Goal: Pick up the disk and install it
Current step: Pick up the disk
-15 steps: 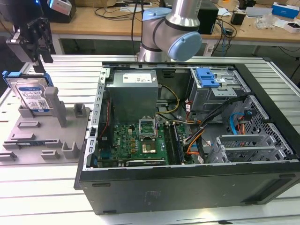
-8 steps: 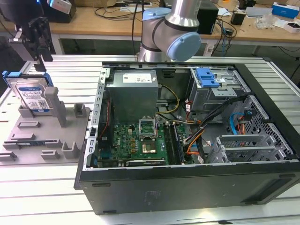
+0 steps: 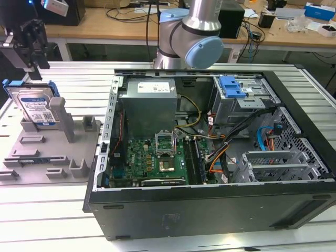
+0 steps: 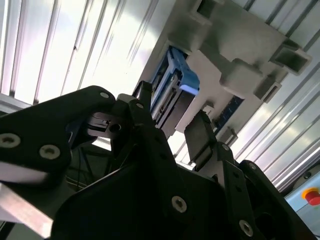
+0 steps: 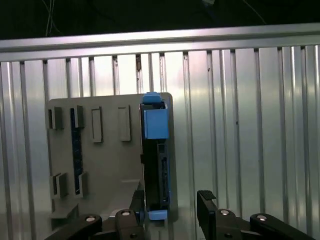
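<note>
Over at the exterior view's upper left the gripper (image 3: 35,65) hangs just above the disk (image 3: 38,107), clear of it, with its jaws apart and nothing between them. The disk stands upright on its edge in a slot of the grey holder (image 3: 58,142), blue bracket round it, its label facing the front. In both wrist views the disk shows edge-on (image 5: 156,165) (image 4: 172,90), lined up with the gap between the black fingers (image 5: 206,200). The holder lies on the ribbed metal worktop (image 3: 42,210), just beside the open computer case (image 3: 210,202) filling the middle and right. The arm (image 3: 197,31) rises behind the case at top centre
</note>
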`<move>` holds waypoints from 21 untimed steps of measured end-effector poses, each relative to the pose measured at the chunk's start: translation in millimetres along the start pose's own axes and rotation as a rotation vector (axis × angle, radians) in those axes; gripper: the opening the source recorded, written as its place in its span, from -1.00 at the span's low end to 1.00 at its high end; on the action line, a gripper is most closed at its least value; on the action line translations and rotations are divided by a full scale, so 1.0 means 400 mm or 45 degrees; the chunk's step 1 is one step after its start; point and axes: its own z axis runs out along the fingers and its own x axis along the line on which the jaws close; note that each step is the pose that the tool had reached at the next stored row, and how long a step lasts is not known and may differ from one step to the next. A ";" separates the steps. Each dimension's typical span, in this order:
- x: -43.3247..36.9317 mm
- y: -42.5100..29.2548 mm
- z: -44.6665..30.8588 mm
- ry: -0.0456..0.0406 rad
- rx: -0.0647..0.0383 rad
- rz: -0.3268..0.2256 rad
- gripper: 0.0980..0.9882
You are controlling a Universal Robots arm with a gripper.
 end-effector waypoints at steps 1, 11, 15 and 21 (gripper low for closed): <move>0.000 0.009 0.001 0.000 0.000 -0.002 0.00; 0.011 0.118 0.019 0.000 0.000 -0.017 0.00; 0.039 0.120 0.025 0.000 0.000 -0.021 0.00; 0.043 0.120 0.032 0.000 0.000 -0.021 0.00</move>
